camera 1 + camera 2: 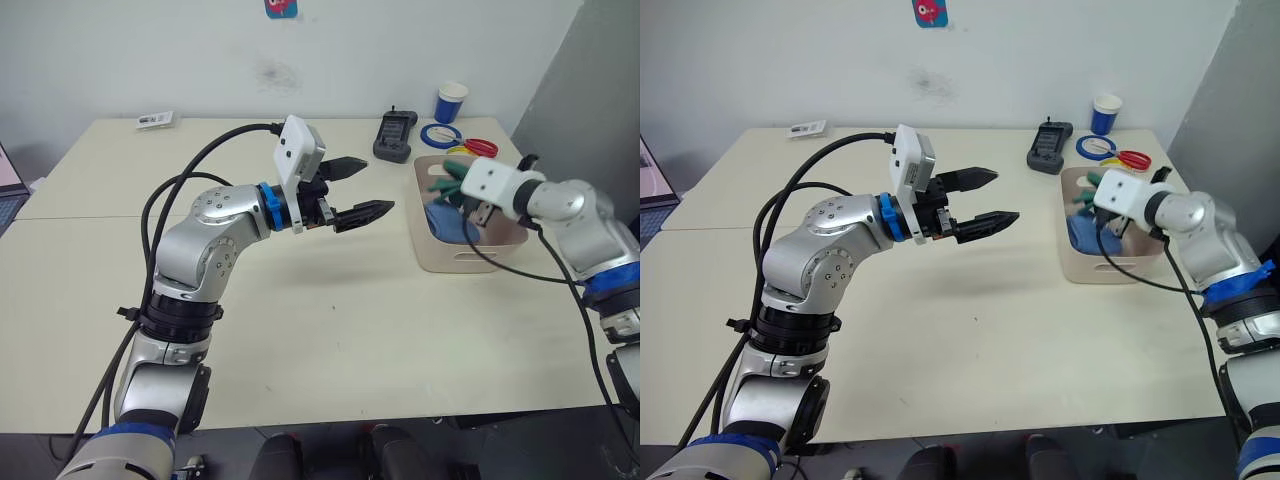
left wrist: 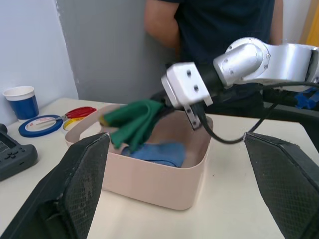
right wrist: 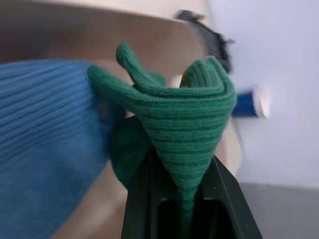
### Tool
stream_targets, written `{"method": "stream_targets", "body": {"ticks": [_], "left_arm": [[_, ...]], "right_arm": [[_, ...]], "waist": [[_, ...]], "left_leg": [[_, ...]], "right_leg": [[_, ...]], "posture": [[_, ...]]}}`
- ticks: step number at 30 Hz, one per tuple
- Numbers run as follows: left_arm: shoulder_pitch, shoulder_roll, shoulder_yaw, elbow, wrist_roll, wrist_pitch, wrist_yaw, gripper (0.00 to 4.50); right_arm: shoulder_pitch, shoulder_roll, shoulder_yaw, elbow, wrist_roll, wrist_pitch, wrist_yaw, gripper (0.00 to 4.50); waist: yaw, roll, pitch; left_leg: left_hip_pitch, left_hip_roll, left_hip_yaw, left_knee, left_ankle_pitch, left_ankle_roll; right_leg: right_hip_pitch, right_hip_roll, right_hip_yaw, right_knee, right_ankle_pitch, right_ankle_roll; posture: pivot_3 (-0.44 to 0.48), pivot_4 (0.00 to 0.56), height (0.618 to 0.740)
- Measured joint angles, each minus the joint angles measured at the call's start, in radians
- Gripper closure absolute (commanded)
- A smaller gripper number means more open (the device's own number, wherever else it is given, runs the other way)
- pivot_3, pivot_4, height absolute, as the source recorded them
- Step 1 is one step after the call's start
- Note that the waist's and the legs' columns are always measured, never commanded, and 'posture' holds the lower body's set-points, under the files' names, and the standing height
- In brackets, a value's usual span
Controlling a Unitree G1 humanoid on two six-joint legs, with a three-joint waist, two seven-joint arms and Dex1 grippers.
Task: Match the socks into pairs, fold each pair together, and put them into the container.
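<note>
Cream table [image 1: 330, 330] against white wall [image 1: 400, 50]; person [image 2: 219, 30] stands beyond.

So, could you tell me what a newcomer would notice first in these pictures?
Probably the right claw, shut on folded green socks above the pink container at the table's right side, where blue socks already lie. Next, the left claw, open and empty above the table's middle.
</note>
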Motion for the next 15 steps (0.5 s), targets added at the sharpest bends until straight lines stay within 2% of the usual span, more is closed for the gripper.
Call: {"method": "stream_targets", "body": {"ticks": [2, 7, 15], "left_arm": [[0.002, 0.002, 0.000, -0.006, 0.002, 0.002, 0.001, 0.04], [0.018, 0.009, 0.000, -0.028, 0.005, 0.004, 0.003, 0.00], [0.027, 0.004, 0.000, -0.030, 0.006, 0.002, 0.000, 0.00]], "right_arm": [[0.005, 0.007, 0.015, 0.010, -0.018, -0.049, 0.056, 4.50], [0.004, 0.007, 0.015, 0.022, -0.017, -0.094, 0.182, 2.90], [-0.057, 0.004, -0.015, 0.072, -0.010, -0.104, 0.329, 0.01]], "waist": [[0.002, 0.000, 0.000], [0.008, 0.000, 0.000], [0.008, 0.001, 0.000]], "left_leg": [[0.000, -0.001, 0.000, 0.000, 0.000, 0.000], [0.000, -0.001, 0.000, 0.001, 0.000, 0.000], [0.001, -0.001, 0.000, 0.002, 0.000, 0.000]], "right_leg": [[0.000, 0.000, 0.000, 0.000, 0.000, 0.000], [0.002, -0.002, -0.001, 0.000, 0.000, 0.000], [0.002, -0.002, -0.001, 0.001, 0.001, -0.002]], "posture": [[0.000, 0.150, 0.740], [0.000, 0.150, 0.740], [0.000, 0.150, 0.740]]}}
